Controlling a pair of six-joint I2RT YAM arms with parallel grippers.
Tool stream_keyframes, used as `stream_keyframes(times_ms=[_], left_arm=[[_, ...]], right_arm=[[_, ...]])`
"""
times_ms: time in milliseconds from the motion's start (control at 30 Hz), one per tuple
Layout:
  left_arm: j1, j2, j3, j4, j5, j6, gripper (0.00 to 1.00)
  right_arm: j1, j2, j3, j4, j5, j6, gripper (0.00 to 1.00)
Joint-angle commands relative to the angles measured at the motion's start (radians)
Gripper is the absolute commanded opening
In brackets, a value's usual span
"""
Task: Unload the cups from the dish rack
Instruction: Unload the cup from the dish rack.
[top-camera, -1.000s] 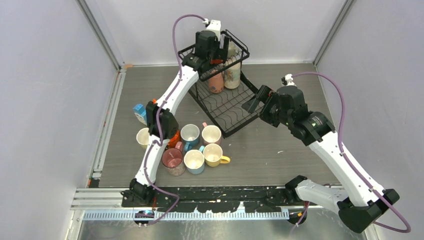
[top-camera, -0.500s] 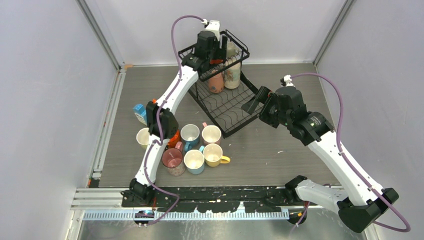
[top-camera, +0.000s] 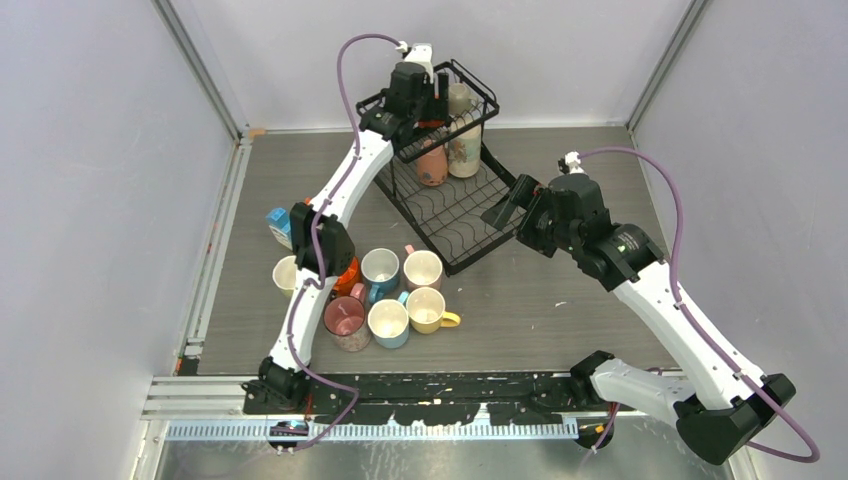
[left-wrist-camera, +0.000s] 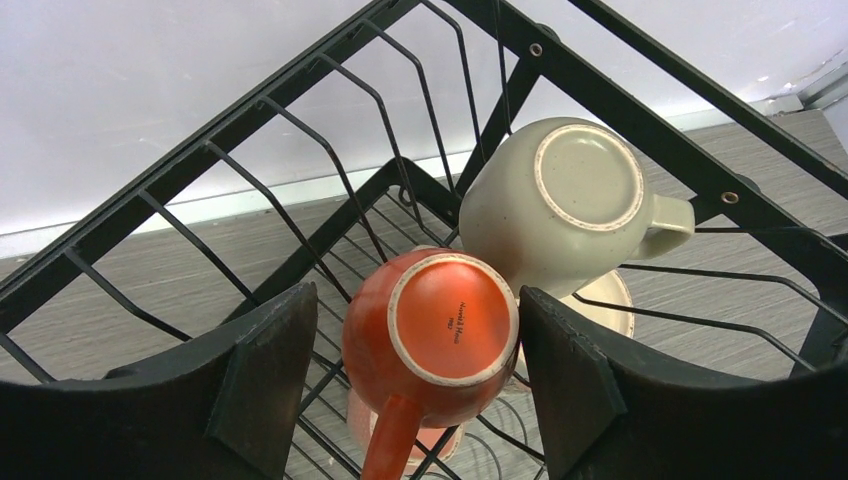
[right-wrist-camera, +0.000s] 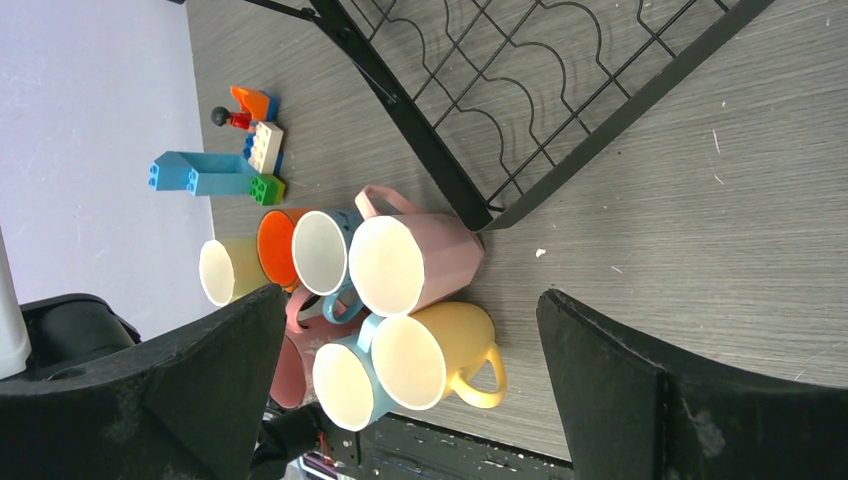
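Left gripper (left-wrist-camera: 412, 375) straddles the upturned orange mug (left-wrist-camera: 440, 330) in the upper basket of the dish rack (left-wrist-camera: 632, 122), jaws apart, not yet clamped — squeeze its body squarely, avoid the beige mug (left-wrist-camera: 570, 200) touching it, lift straight up. Right gripper (right-wrist-camera: 412, 300) hangs wide open.

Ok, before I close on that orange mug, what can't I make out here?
- Left wrist view: the glossy orange mug's handle runs off the bottom edge; a pale cup beneath the upturned beige mug is mostly covered by it.
- Top view: the left end effector is masked by its own wrist and the black wire dish rack's upper basket.
- Right wrist view: a salmon mug is half hidden behind the right end effector.
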Motion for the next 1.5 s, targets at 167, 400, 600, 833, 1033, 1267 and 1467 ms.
stream_keyframes(times_ms=[167, 400, 600, 833, 1033, 1267, 1467], left_arm=[[0.007, 0.006, -0.001, -0.01, 0.017, -0.008, 0.71], [0.007, -0.027, 0.019, -0.015, 0.028, -0.012, 0.46], [0.007, -0.087, 0.019, -0.005, 0.026, -0.003, 0.32], [0.007, -0.128, 0.015, -0.008, 0.03, -0.007, 0.25], [0.007, -0.162, 0.011, -0.014, 0.037, -0.029, 0.21], [0.007, -0.209, -0.019, -0.018, 0.043, -0.051, 0.18], [0.009, -0.248, -0.032, -0.053, 0.069, -0.12, 0.13]], right_arm=[[-0.003, -0.004, 0.0, 0.042, -0.009, 0.003, 1.0], [-0.002, -0.005, 0.0, 0.041, -0.005, 0.005, 1.0], [-0.002, 0.004, -0.006, 0.052, -0.011, 0.007, 1.0], [-0.003, 0.004, -0.013, 0.063, -0.014, 0.012, 1.0], [-0.003, 0.002, -0.013, 0.066, -0.008, 0.009, 1.0], [-0.002, 0.003, -0.011, 0.077, -0.005, 0.01, 1.0], [-0.002, 0.014, -0.007, 0.103, 0.004, 0.003, 1.0]])
